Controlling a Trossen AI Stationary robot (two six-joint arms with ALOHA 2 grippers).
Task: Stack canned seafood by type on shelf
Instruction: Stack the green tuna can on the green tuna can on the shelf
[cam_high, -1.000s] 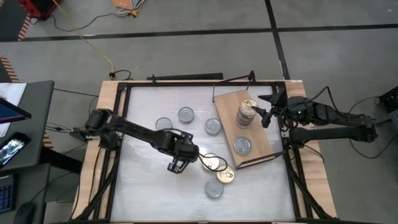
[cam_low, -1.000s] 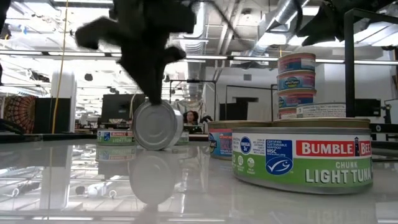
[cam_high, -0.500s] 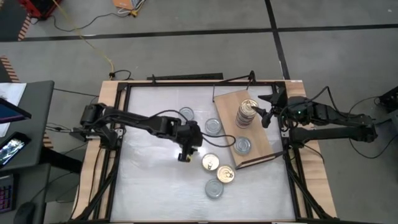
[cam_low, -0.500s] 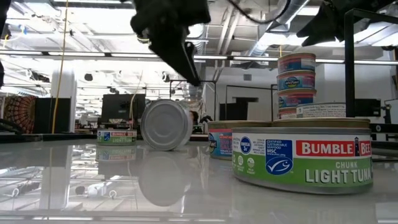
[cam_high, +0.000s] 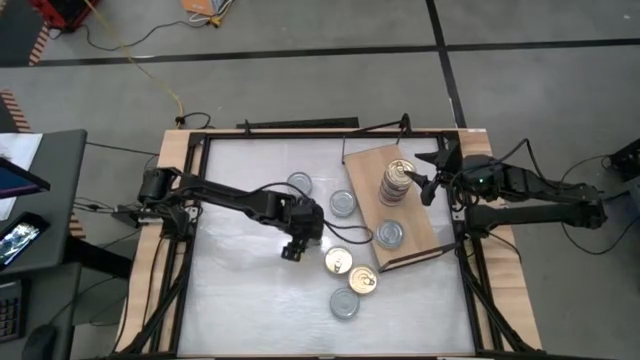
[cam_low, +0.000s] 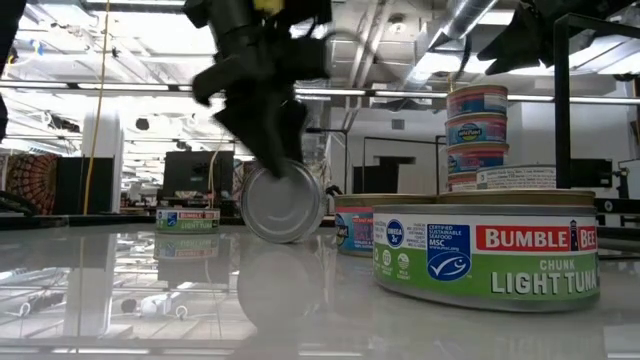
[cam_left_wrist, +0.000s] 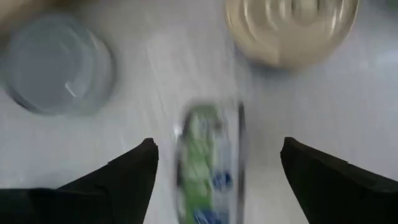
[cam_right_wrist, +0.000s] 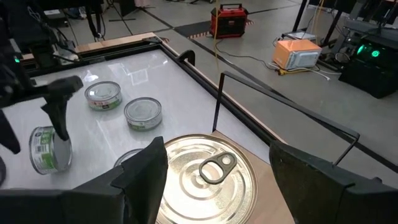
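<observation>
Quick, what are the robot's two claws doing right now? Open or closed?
Left gripper: fingers open, either side of a tin standing on edge, not gripping it.
Right gripper: fingers open, holding nothing, above the stack of tins.

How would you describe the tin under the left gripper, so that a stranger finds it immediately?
Start at the wooden shelf on the table's right side and go left across the white tabletop to the left gripper. Between its open fingers is a green-labelled tin. Unlike the flat-lying tins nearby, it stands on its edge.
</observation>
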